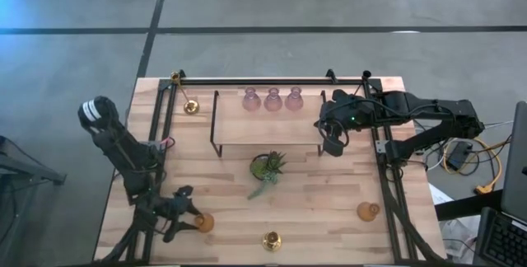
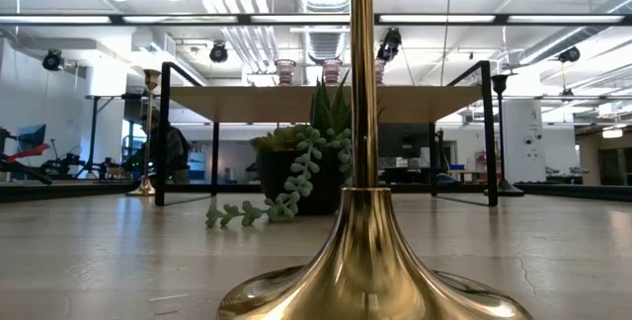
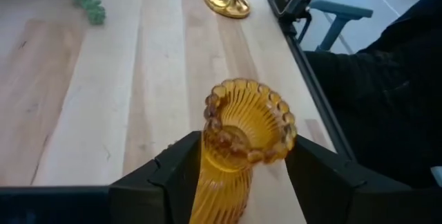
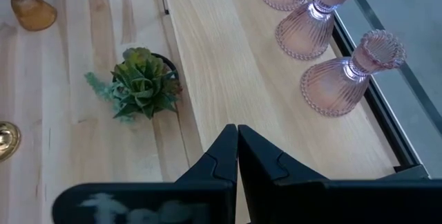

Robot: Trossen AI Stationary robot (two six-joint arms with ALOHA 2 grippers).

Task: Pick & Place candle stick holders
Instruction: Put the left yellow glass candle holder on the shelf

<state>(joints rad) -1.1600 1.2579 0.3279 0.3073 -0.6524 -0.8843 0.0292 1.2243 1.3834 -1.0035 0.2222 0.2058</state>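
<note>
My left gripper (image 1: pixel 191 216) (image 3: pixel 245 141) is open at the near left of the table, one finger on either side of an upright amber ribbed glass holder (image 3: pixel 238 148) (image 1: pixel 204 222). My right gripper (image 1: pixel 333 147) (image 4: pixel 237 128) is shut and empty above the right end of a wooden shelf (image 1: pixel 247 127). Three pink glass holders (image 1: pixel 272 100) (image 4: pixel 324 65) stand on the shelf's far edge. A second amber holder (image 1: pixel 368 211) stands near right. One brass holder (image 1: pixel 272 240) (image 2: pixel 370 261) stands at the near edge, another (image 1: pixel 191 106) at the far left. A black holder (image 2: pixel 501 132) stands at the far right. My left gripper's fingers (image 3: pixel 183 172) come level at the amber holder's upper body (image 3: pixel 214 162), below the beaded rim, and the holder stands on the table. A gap shows beside one finger. Whether the other finger touches the glass, I cannot tell.
A small green potted plant (image 1: pixel 268 166) (image 4: pixel 141 82) stands at the table's middle, in front of the shelf. Black rails (image 1: pixel 272 80) run along the far, left and right sides. Bare wood lies between the plant and the near edge.
</note>
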